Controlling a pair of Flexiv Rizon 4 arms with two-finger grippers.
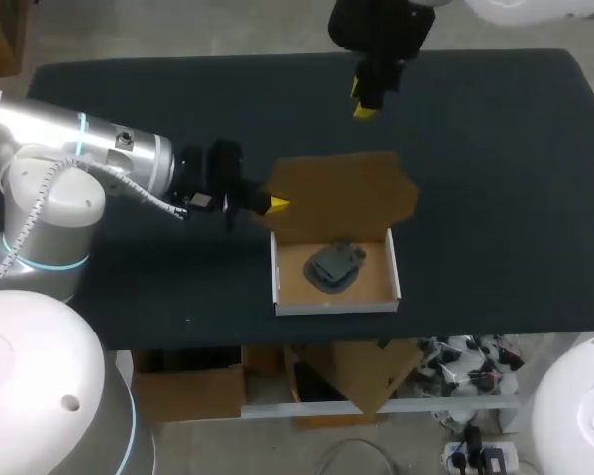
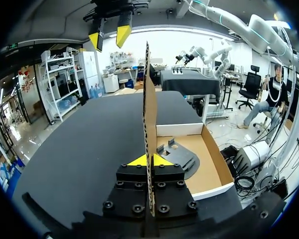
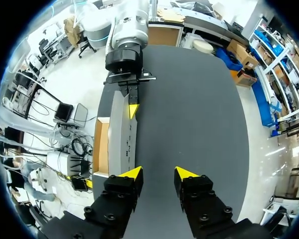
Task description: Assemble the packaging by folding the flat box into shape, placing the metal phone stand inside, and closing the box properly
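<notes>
Closest in, my left fingers (image 2: 138,161) pinch the side edge of the box lid (image 2: 149,99), one tip on each face. I note the lid raised and the box (image 1: 337,305) open by the surface's (image 1: 495,178) near edge, with the phone stand (image 1: 335,265) lying inside. My right fingers (image 3: 131,174) are spread, gripping nothing, above the far edge, well apart from the box.

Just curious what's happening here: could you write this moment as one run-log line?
left fingers: shut on lid, raised | phone stand: in box | right fingers: open, empty
</notes>
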